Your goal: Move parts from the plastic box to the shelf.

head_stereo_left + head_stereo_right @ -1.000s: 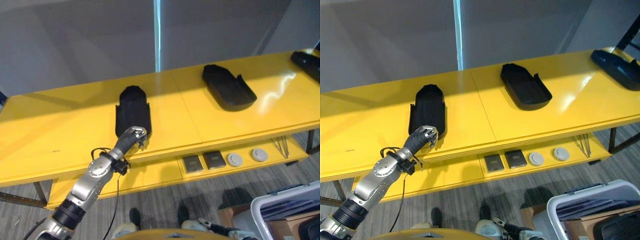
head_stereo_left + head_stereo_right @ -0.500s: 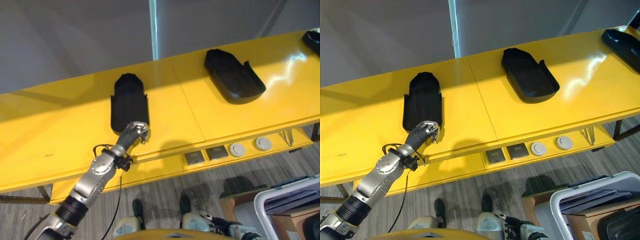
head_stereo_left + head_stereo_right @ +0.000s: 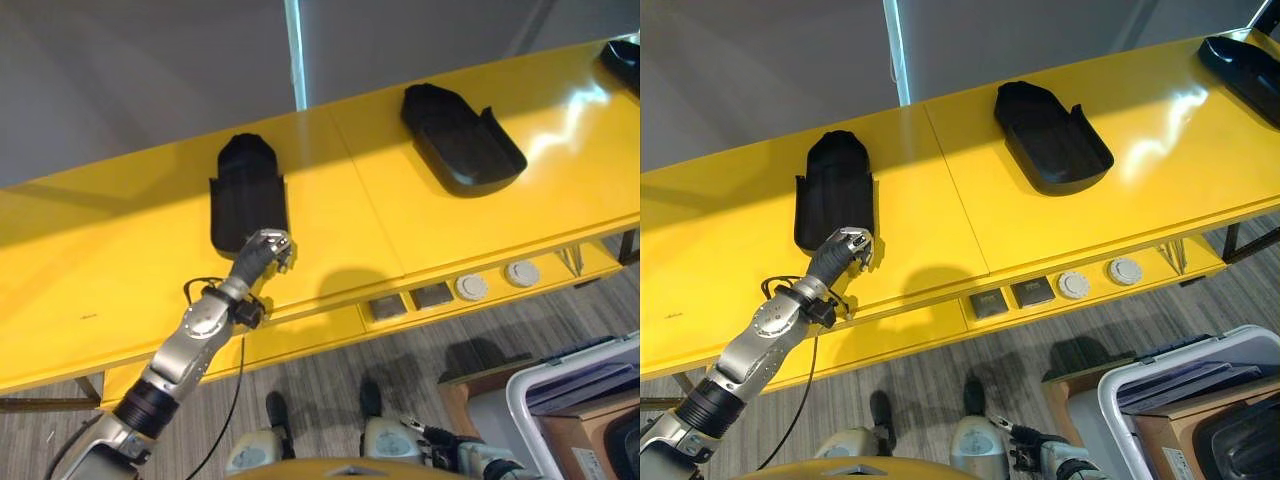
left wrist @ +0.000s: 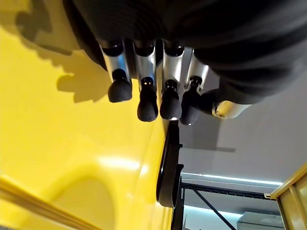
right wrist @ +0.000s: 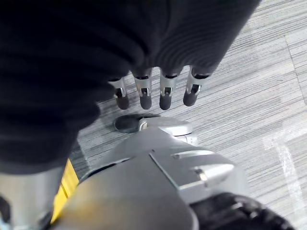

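The left arm (image 3: 178, 357) is a chain of silver-grey metal segments, smooth and rounded, widening into a round joint housing near the wrist. A black ribbed collar rings the arm lower down, with a paler grey segment below it. The left hand (image 3: 263, 251) has a dark ribbed cover over its back and wrist. In the left wrist view its fingers (image 4: 146, 81) are slim polished silver bars in a row, each ending in a bulbous matte black tip, and the thumb beside them is silver with a rounded end. The right hand (image 5: 144, 93) matches it: a black ribbed cover, short silver fingers and dark tips.
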